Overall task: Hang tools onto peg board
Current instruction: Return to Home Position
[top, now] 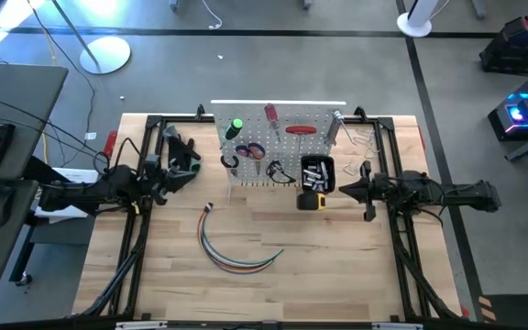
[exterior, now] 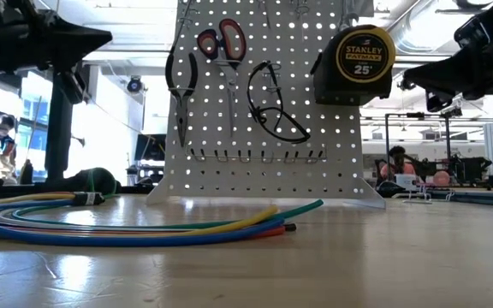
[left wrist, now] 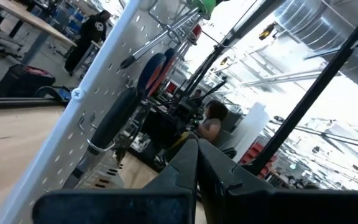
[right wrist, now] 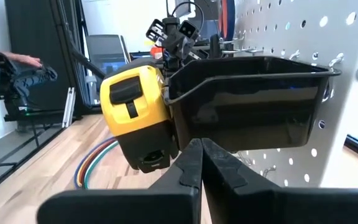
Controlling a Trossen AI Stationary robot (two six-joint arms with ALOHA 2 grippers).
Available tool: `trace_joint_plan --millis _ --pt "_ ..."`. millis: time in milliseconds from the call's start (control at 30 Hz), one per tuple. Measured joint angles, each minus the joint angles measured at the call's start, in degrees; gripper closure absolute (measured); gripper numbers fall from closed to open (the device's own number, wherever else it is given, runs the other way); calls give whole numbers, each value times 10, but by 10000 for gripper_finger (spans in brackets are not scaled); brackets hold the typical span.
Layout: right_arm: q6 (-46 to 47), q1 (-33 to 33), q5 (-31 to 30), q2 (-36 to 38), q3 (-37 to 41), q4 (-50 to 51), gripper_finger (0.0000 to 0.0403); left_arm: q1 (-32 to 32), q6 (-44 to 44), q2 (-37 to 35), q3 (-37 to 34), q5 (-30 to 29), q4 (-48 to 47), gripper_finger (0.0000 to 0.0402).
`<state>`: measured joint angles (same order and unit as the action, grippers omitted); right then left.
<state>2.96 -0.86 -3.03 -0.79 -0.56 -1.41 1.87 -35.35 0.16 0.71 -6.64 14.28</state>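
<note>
While looking over the table (top: 337, 266), found the peg board (top: 282, 137) upright at its far side, hung with tools (exterior: 221, 38). Found the left gripper (top: 191, 170) clenched on nothing near the board's left edge, the right gripper (top: 342, 190) clenched empty just beside the bin (top: 317, 172) and the tape (top: 312, 200) at its side. Judged the risk there: could clip the tape on swinging away and knock it off, or rock the board and loosen the pliers (exterior: 181, 85).

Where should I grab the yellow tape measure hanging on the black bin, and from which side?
Probably pinch the tape measure across its two narrow side edges, coming from the table's front. Its labelled flat face points forward and its back sits against the black bin, so the back looks blocked.
</note>
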Motion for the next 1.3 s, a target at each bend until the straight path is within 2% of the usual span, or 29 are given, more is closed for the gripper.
trace_joint_plan --millis 533,600,667,800,900,1033,1133,1300 --pt "0 0 0 -2 0 0 402 -5 0 0 0 0 0 401" --pt "0 0 0 -2 0 0 402 -5 12 0 0 26 -11 401" --pt "0 0 0 -2 0 0 402 -4 70 0 0 62 -39 402" --pt "0 0 0 -2 0 0 402 0 311 0 -1 53 -54 401" --pt "0 0 0 -2 0 0 402 0 410 0 -1 74 -77 401" --pt "0 0 0 -2 0 0 402 0 421 0 -1 112 -122 401" --pt "0 0 0 -2 0 0 402 0 425 0 -1 115 -122 402" --pt "0 0 0 -2 0 0 402 0 360 0 0 108 -132 401"
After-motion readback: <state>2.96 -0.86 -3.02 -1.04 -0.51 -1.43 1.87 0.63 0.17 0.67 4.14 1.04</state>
